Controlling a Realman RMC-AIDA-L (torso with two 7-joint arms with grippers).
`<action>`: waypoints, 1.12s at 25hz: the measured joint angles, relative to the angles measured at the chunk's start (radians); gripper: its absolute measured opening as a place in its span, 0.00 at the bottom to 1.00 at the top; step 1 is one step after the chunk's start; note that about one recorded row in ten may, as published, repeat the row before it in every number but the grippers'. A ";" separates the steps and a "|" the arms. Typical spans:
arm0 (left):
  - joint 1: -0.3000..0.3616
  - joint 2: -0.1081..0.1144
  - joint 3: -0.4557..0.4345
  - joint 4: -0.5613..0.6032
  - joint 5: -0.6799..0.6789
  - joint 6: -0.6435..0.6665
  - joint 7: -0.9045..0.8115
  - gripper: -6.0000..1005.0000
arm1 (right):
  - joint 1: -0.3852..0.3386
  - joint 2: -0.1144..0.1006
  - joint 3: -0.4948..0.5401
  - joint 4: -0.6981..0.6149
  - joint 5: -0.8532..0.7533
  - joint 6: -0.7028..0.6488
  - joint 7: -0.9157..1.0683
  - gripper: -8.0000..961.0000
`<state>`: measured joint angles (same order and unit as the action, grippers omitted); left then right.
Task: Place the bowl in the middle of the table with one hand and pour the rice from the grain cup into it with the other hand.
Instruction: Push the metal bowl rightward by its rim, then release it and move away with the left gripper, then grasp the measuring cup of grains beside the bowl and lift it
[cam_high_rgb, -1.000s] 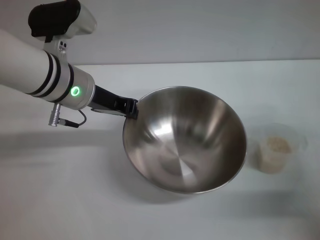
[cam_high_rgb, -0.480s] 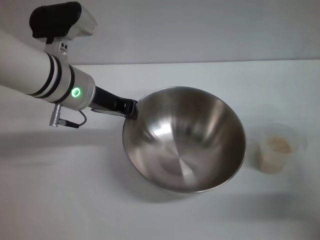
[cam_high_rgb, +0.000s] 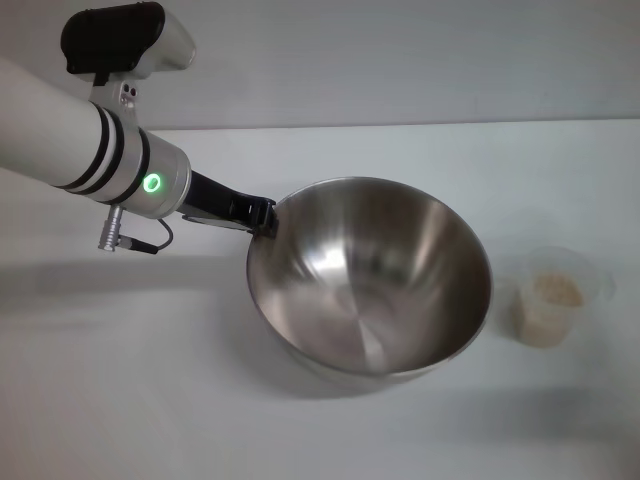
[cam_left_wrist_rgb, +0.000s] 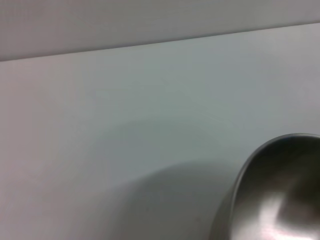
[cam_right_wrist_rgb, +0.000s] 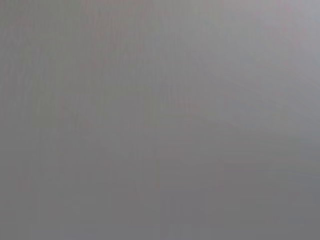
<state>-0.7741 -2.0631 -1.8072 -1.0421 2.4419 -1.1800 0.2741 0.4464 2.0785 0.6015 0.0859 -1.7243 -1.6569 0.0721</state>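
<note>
left gripper (cam_high_rgb: 262, 216): jaws clamped on bowl (cam_high_rgb: 370, 280) rim, bowl almost level
step: level it, set down mid-worktop (cam_high_rgb: 120, 400), clear of cup (cam_high_rgb: 553, 296) of rice (cam_high_rgb: 556, 290)
right gripper: unseen

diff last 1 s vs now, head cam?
The bowl, its rim gripped by the left gripper, tipped down slightly toward level, settling on the table. Grip unchanged. The grain cup with rice stayed put.
</note>
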 joint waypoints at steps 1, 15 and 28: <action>0.000 0.000 0.000 0.000 0.000 0.000 0.000 0.06 | 0.000 0.000 0.000 0.000 0.000 0.000 0.000 0.66; 0.060 0.005 -0.034 -0.103 0.002 0.015 0.037 0.28 | -0.006 0.000 -0.003 0.004 -0.005 -0.001 0.000 0.66; 0.275 -0.003 -0.022 -0.435 -0.003 0.250 0.048 0.30 | -0.002 0.000 -0.001 0.006 -0.003 0.003 0.000 0.66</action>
<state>-0.4988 -2.0657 -1.8291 -1.4768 2.4392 -0.9297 0.3222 0.4444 2.0785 0.6006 0.0919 -1.7271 -1.6542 0.0721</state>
